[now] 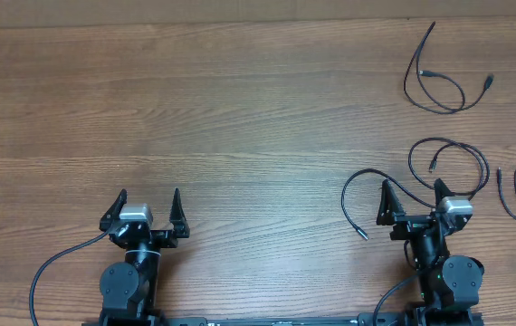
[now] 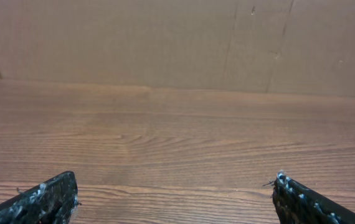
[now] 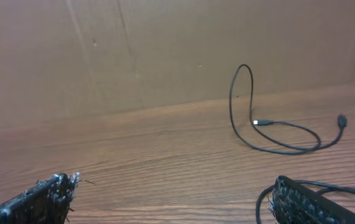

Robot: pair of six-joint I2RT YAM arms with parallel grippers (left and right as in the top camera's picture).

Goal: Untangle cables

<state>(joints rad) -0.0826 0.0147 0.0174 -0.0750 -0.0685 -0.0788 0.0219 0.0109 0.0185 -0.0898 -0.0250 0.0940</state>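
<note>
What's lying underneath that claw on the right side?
A thin black cable passes beneath the open fingers of the right gripper and curves out to its left. The stretch under the gripper's body is covered, so whether it joins the neighbouring loop cannot be told.

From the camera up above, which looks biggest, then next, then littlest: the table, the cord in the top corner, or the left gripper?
1. Table, which fills the view.
2. Top cord and left gripper: their spread looks about alike, so no ranking between them, though the cord is far thinner.
</note>
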